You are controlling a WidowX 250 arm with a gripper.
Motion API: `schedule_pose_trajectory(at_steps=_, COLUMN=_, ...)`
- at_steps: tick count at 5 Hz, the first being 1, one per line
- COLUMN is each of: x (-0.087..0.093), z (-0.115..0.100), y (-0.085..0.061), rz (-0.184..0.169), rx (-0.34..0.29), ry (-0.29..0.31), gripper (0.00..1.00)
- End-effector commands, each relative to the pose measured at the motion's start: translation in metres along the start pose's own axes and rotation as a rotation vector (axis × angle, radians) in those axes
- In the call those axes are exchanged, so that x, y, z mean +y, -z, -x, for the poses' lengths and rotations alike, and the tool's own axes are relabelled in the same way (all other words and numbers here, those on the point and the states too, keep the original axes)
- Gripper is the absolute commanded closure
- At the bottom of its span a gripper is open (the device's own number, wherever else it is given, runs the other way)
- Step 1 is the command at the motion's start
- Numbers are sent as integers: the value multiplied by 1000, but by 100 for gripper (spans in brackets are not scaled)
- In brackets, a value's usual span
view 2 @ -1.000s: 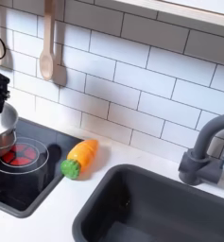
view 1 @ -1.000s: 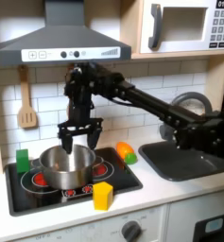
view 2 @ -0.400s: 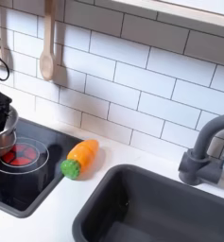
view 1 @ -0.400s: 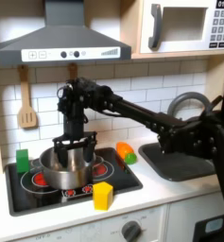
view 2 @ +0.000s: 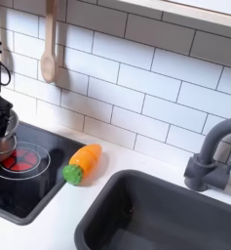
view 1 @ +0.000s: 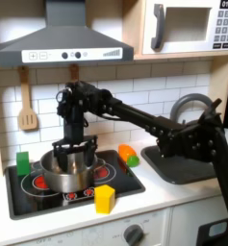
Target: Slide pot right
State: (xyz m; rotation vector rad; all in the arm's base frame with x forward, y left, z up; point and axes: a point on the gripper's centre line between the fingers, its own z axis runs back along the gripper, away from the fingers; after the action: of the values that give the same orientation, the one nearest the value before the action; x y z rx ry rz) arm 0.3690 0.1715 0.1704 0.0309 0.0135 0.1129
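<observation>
since a second ago the gripper has dropped, fingers spread wide over the rim of the shiny round silver pot on the stove.

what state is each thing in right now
pot: upright on the stovetop, gripper lowered into its mouth
gripper: down at the pot's rim, whether open or shut cannot be told
carrot: lying on its side beside the stovetop
yellow block: standing at the stovetop's front edge
green block: standing at the stovetop's back corner
wooden spatula: hanging on the wall
</observation>
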Motion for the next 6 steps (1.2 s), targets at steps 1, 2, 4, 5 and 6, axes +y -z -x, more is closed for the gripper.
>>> schedule_pose_trajectory(at_steps=1, x=-14, z=8, y=11, rz=20, rx=38, ry=26, gripper=0)
schedule_pose_trajectory(at_steps=2, x=-21, z=13, y=15, rz=40, rx=52, ry=34, gripper=0)
schedule_pose_trajectory(at_steps=4, x=-46, z=22, y=10, rz=40, rx=50, ry=78, gripper=0)
schedule_pose_trajectory(at_steps=5, x=-55, z=28, y=9, rz=44, rx=48, ry=97, gripper=0)
schedule_pose_trajectory(at_steps=6, x=-68, z=32, y=6, rz=51, rx=46, ry=124, gripper=0)
